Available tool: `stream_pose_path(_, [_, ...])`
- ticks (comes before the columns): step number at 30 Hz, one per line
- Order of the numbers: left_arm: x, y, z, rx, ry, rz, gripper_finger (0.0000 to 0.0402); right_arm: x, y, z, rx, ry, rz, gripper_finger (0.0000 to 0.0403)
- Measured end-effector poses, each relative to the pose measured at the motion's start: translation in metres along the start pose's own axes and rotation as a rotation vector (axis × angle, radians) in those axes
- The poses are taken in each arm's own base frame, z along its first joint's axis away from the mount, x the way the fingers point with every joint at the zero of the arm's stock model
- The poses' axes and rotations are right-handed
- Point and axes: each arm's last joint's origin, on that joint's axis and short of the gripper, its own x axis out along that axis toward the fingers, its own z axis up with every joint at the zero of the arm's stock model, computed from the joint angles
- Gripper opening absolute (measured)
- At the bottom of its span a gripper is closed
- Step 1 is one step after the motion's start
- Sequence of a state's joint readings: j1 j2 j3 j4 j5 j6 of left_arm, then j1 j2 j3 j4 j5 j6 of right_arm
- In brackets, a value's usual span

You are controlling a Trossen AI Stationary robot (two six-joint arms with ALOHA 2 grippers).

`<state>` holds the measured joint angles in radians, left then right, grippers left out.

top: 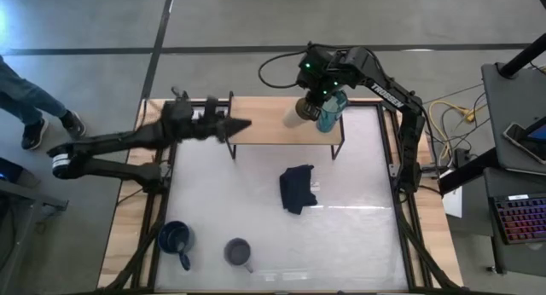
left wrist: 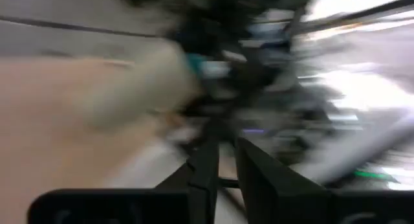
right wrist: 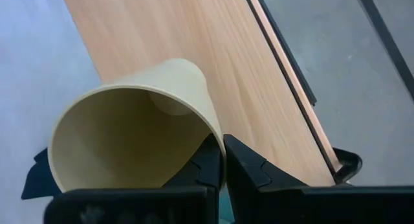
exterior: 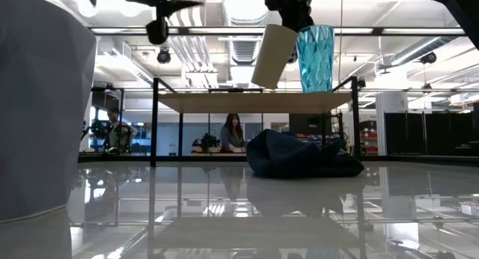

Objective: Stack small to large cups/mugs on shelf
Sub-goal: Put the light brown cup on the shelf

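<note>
My right gripper (top: 314, 97) is over the right part of the shelf (top: 264, 129), shut on the beige cup (top: 296, 115), which is tilted just left of the teal mug (top: 332, 114). The teal mug stands upright on its base at the shelf's right end (exterior: 315, 58). The dark blue mug (top: 175, 240) and the grey-lavender mug (top: 238, 253) stand on the table near its near edge. My left gripper (top: 246, 124) hovers shut above the shelf's left end, touching nothing. My right gripper holds the beige cup by its rim (right wrist: 218, 138), the wall pinched with one finger inside (right wrist: 206, 164) and one outside (right wrist: 244, 167). The fingers come from above. The cup (exterior: 271, 57) is lifted off the shelf and tilted, its base low and toward the shelf's left.
A crumpled dark navy cloth (top: 297, 188) lies on the white tabletop in front of the shelf. The grey-lavender mug looms large at the left of the low view (exterior: 37, 102). People sit in the room beyond the table (exterior: 233, 132). Bare board lies between the beige cup and my left gripper.
</note>
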<state>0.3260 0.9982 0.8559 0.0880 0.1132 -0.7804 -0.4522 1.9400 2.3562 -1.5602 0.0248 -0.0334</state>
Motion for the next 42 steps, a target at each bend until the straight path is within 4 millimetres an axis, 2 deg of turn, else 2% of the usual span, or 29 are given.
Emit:
stream_pose_path(4, [0.007,-0.011,0.038,0.146,0.055,0.338,0.0006,0.000,0.000,-0.001,0.007,0.011,0.016,0.0008])
stream_pose_path(7, [0.023,-0.019,0.061,0.289,0.094,0.411,0.0003,0.000,0.002,-0.001,0.009,0.005,0.053,0.0008])
stream_pose_path(10, [0.044,-0.021,0.068,0.419,0.183,0.434,0.0004,0.000,0.002,0.000,0.018,0.000,0.055,0.0008])
stream_pose_path(16, [0.075,0.003,0.056,0.609,0.338,0.559,0.0001,0.000,0.002,0.001,0.018,-0.007,0.054,0.0008])
stream_pose_path(19, [0.085,0.013,0.051,0.637,0.362,0.614,0.0000,0.000,0.002,0.001,0.018,-0.009,0.054,0.0008])
stream_pose_path(27, [0.089,0.013,0.053,0.723,0.319,0.612,0.0000,-0.001,0.002,0.003,0.016,-0.036,0.065,0.0008])
stream_pose_path(33, [0.094,0.029,0.039,0.756,0.286,0.635,0.0000,-0.001,0.003,0.003,0.015,-0.042,0.130,0.0008])
stream_pose_path(42, [0.104,0.042,0.031,0.757,0.105,0.587,0.0000,-0.001,0.001,0.003,0.047,-0.035,0.135,0.0008])
